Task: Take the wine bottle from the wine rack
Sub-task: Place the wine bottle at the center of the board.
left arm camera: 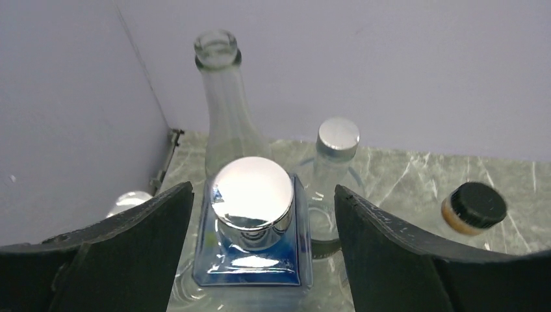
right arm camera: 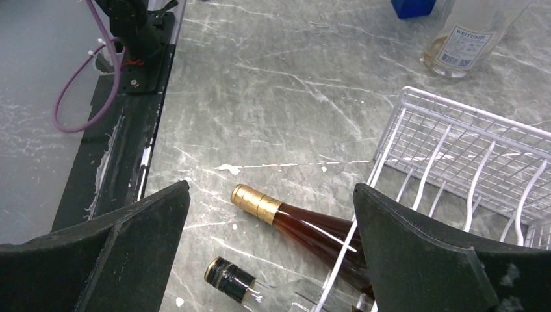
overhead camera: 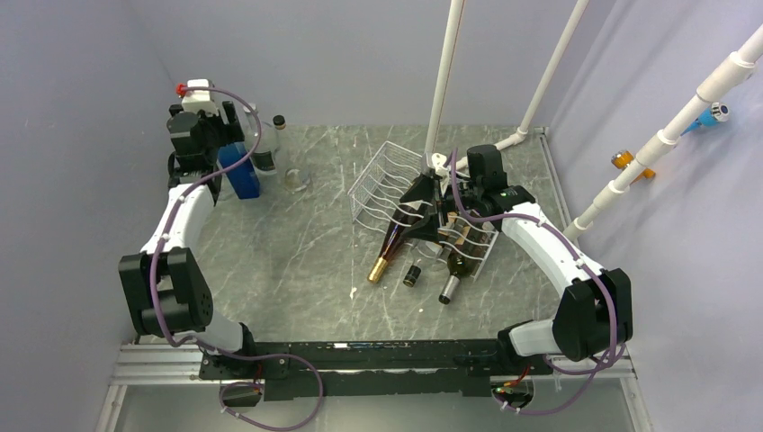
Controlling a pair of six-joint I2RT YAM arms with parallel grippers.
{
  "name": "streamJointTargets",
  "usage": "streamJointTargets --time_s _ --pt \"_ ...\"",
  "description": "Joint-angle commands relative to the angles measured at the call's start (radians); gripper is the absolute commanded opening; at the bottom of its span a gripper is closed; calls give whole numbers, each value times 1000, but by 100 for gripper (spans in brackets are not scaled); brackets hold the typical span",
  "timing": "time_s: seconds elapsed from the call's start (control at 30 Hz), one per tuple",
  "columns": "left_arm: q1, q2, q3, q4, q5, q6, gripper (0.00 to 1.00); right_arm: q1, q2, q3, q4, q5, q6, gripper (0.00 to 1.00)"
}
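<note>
Below spread right gripper: amber gold-foiled wine bottle in white wire wine rack. Reach step; next lower, clamp neck. Also blue square bottle between parted left gripper fingers.

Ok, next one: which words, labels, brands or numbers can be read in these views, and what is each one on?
"WEITUS..." on the white label of the clear bottle, right wrist view; the last letters are blurred.
Barcode and fine print beneath it: too small to read.
Amber wine bottle, gold foil: no text legible.
Blue bottle, silver cap: no text shows.
Top view: nothing readable.
</note>
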Motion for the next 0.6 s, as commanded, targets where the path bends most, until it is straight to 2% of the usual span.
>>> streamJointTargets --time_s 0.0,0.13,0.27,0.57 --pt "1 -66 58 34 -21 -14 85 -6 -22 -3 39 -39 -2 100" --pt "1 -97 67 2 -25 -27 90 -7 -23 -3 39 -40 -1 100" --pt "1 -141 78 -43 -25 -40 99 -8 -26 -3 39 -42 -1 100" --pt "2 -289 50 -189 -25 -125 100 -16 -39 2 14 -45 -27 100"
